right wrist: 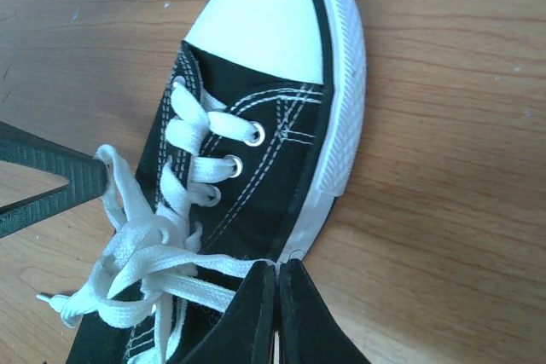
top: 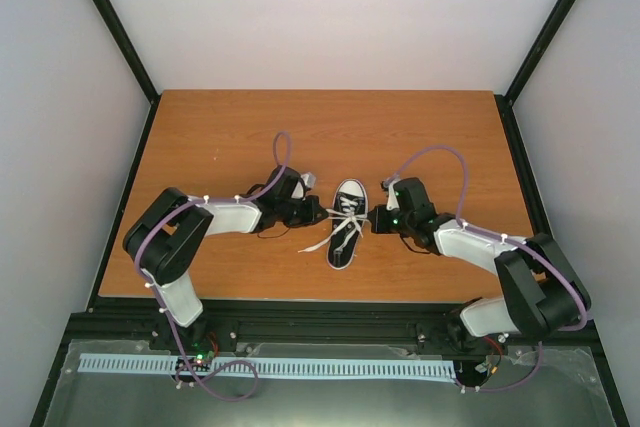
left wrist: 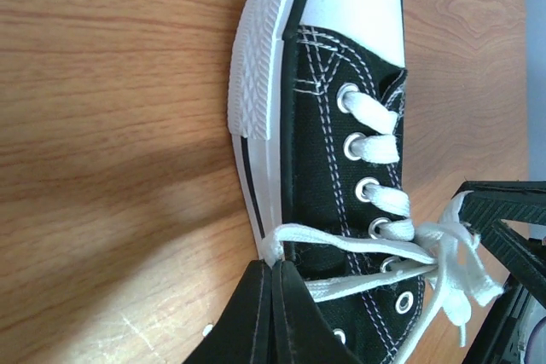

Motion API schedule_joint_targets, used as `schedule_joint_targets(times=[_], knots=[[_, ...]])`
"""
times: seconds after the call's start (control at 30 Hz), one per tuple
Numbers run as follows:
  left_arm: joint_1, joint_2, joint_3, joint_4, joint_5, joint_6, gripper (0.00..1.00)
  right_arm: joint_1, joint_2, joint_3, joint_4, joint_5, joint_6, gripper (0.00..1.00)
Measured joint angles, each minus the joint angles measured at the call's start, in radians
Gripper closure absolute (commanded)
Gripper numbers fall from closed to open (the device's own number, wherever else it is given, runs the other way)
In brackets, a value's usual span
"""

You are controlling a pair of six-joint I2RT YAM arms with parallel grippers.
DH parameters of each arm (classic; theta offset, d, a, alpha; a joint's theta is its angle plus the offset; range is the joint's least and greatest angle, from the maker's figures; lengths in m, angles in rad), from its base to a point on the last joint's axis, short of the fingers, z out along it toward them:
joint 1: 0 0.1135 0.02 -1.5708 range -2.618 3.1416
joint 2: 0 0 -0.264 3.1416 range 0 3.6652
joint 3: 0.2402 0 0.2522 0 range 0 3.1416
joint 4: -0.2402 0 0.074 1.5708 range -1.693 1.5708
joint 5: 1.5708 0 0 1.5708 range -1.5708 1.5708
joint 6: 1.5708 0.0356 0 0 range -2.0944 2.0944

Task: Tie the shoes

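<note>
A small black canvas sneaker (top: 346, 223) with a white toe cap lies on the wooden table between my arms, toe pointing away. It also shows in the left wrist view (left wrist: 328, 168) and in the right wrist view (right wrist: 247, 151). Its white laces (top: 344, 224) form a loose knot over the tongue. My left gripper (left wrist: 275, 263) is shut on a lace loop (left wrist: 341, 243) at the shoe's left side. My right gripper (right wrist: 278, 267) is shut on a lace loop (right wrist: 183, 260) at the shoe's right side. A loose lace end (top: 316, 244) trails to the left on the table.
The wooden table (top: 330, 137) stretches behind the shoe. A black frame rail (top: 330, 309) runs along the near edge. The other gripper's black finger shows at the edge of each wrist view (right wrist: 51, 178).
</note>
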Motion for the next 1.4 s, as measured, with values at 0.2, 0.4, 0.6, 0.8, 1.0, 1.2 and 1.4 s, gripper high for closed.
schedule_joint_targets(times=[0.2, 0.4, 0.6, 0.8, 1.0, 1.2, 1.4], knots=[[0.018, 0.0, -0.003, -0.007, -0.003, 0.002, 0.99, -0.047, 0.013, -0.021, 0.021, -0.033, 0.037, 0.97], [0.034, 0.0, -0.007, -0.011, -0.008, 0.006, 0.99, -0.089, 0.014, -0.037, 0.034, -0.053, 0.061, 0.97], [0.04, 0.0, -0.01, -0.023, -0.018, 0.015, 0.99, -0.112, 0.019, -0.043, 0.045, -0.071, 0.071, 0.97], [0.062, 0.0, -0.016, -0.028, -0.019, 0.019, 0.99, -0.135, 0.031, -0.045, 0.053, -0.084, 0.075, 0.97], [0.073, 0.0, -0.017, -0.028, -0.012, 0.031, 0.99, -0.138, 0.033, -0.046, 0.06, -0.105, 0.073, 0.97], [0.074, 0.0, -0.017, -0.027, 0.025, 0.058, 0.99, -0.14, 0.021, -0.047, 0.064, -0.205, 0.021, 0.97], [0.075, 0.0, -0.012, -0.011, 0.095, 0.1, 0.99, -0.121, 0.0, -0.122, 0.067, -0.329, 0.003, 0.93]])
